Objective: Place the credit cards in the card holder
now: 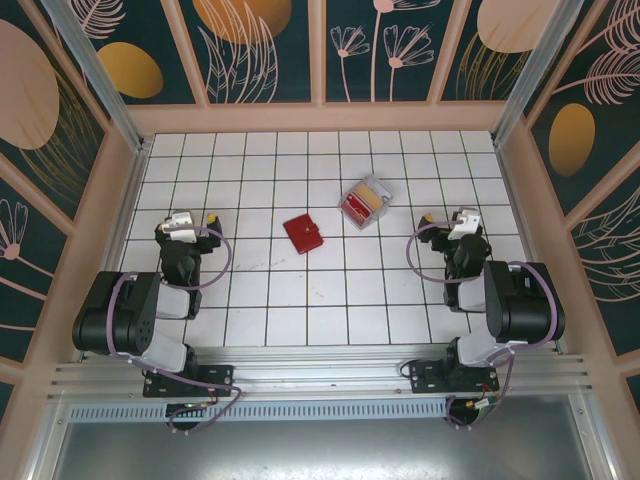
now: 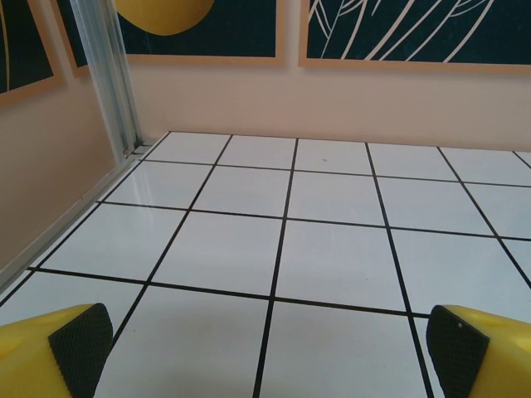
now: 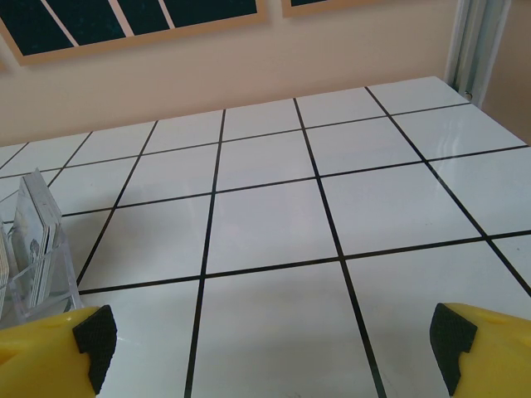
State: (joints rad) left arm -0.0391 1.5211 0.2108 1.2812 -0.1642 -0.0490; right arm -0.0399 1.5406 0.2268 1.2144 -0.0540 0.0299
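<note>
White tiled table (image 1: pixel 330 290) — red card holder (image 1: pixel 303 234) near a clear box (image 1: pixel 366 202).

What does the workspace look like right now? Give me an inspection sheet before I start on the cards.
surface: white tiled table, flat.
job's things: red wallet lies folded shut near the middle; red and yellow cards sit in a clear box just beyond it, to its right.
clutter: nothing seen.
grippers: left gripper and right gripper both open, holding nothing, over bare tiles at the sides.
cables: purple cables loop along both arms, apart from wallet and box.
surroundings: wooden walls with dark flower panels; metal posts in the far corners.
</note>
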